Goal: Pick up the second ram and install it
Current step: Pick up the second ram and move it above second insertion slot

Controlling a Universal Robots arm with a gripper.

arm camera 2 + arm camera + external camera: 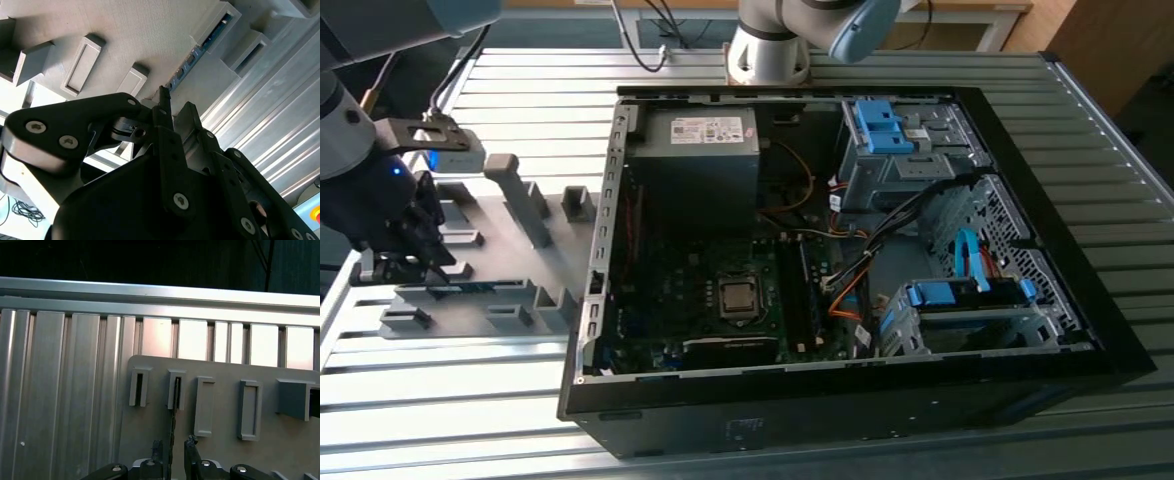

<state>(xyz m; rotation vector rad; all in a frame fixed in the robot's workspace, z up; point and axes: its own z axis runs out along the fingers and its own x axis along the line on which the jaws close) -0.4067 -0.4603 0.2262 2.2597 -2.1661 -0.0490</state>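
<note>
While the gripper hangs over the grey tray, step in hand: the pick-up half of the job; the install half is not begun.
Task's thing: the second ram stands on edge in the tray's slotted blocks, well apart from the computer case on the exterior view's right.
Ram, second wrist view: a thin line of dark chips on green-blue board, running between two blocks towards the fingertips.
Jaws: apart, one finger on each side of the stick's narrow edge; a sliver of tray shows between stick and each finger, so I judge nothing is clamped yet.
Alignment: in the first wrist view the stick runs almost dead centre between the fingers.
Progress: early, by my reading; the stick is seated in its holder and not lifted.
What a grip here calls for: even closing on the flat faces, then a straight pull along the slots, since a tilt could jam the board in the blocks.
Install site: motherboard lies open inside the case; I cannot tell which memory slots are filled.
Writing: white label on the power supply, print too small to read.
Other marks: small sticker on the case front, unreadable; none seen on the tray.
</note>
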